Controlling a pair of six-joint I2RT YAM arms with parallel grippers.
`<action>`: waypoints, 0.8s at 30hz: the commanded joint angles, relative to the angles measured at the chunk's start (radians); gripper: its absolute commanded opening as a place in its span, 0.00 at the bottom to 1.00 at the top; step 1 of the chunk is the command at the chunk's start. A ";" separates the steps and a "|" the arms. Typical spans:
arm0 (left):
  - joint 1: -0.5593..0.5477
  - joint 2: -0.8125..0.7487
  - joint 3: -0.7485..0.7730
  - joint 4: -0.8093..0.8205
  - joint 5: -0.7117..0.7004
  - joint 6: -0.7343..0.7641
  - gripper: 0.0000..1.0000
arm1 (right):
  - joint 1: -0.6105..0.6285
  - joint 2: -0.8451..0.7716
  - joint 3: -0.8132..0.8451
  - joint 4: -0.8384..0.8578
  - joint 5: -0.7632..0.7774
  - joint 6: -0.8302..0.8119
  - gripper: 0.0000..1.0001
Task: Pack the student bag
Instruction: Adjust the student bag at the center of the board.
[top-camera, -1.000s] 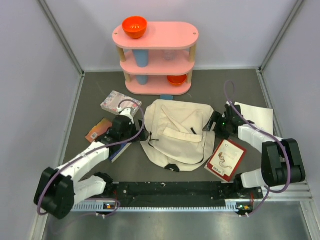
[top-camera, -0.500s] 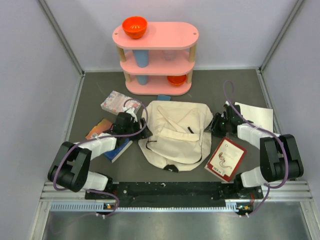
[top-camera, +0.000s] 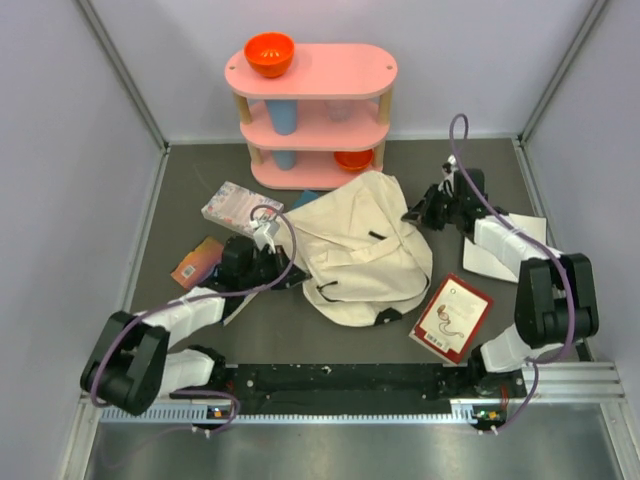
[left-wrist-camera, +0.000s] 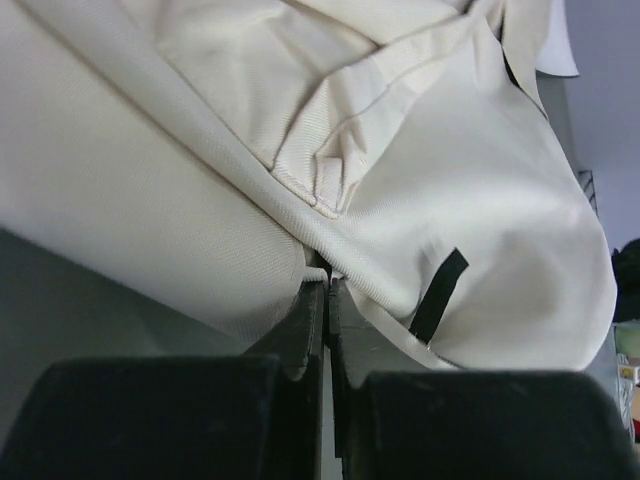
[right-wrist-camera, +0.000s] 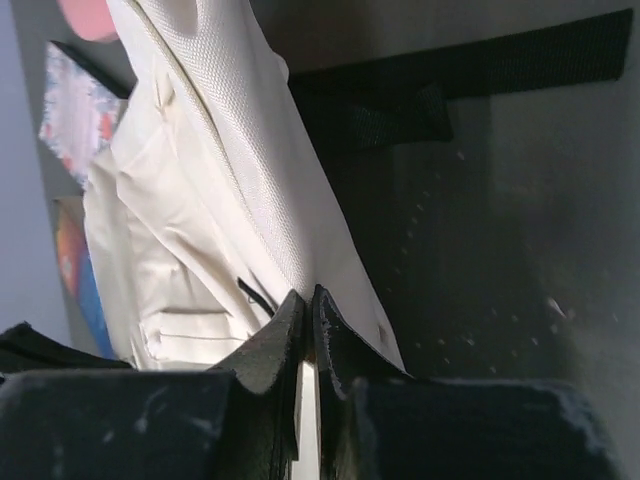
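The student bag (top-camera: 360, 250) lies bunched on the table (top-camera: 190, 180) just in front of the pink shelf (top-camera: 310, 70); its upper end almost touches the shelf's lowest tier, and its body runs away from the shelf toward the arm bases; the cream canvas is creased and folded over itself, with a black strap (top-camera: 345, 292) looped across the end farthest from the shelf; the left gripper (top-camera: 285, 265) sits in front of the shelf's left end, at the bag's left edge, its fingers pressed together on a seamed fold of the canvas; the left wrist view shows cloth pinched at the tips and a short black tab (left-wrist-camera: 438, 295) on the bag just beside them; the right gripper (top-camera: 415, 213) is in front of the shelf's right end, at the bag's upper right corner, its fingers likewise closed with a thin edge of cream fabric nipped between them; an orange bowl (top-camera: 269, 52) stands on the shelf's top tier at its left end, and a blue cup (top-camera: 284, 118) on the middle tier below it; a patterned box (top-camera: 241, 207) lies near the front of the shelf's left end; a red-and-white book (top-camera: 452, 317) lies well in front of the shelf's right end, past the bag; a white sheet (top-camera: 500, 255) lies out beyond the shelf's right end, partly under the right arm
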 joint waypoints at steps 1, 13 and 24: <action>-0.033 -0.183 -0.056 0.135 0.003 -0.016 0.02 | 0.027 0.079 0.171 0.027 -0.104 0.005 0.02; -0.071 -0.410 -0.267 0.118 -0.274 -0.095 0.20 | 0.144 0.288 0.376 -0.095 0.084 -0.006 0.42; -0.085 -0.301 -0.297 0.146 -0.202 -0.099 0.64 | 0.234 -0.025 0.265 -0.277 0.120 -0.118 0.67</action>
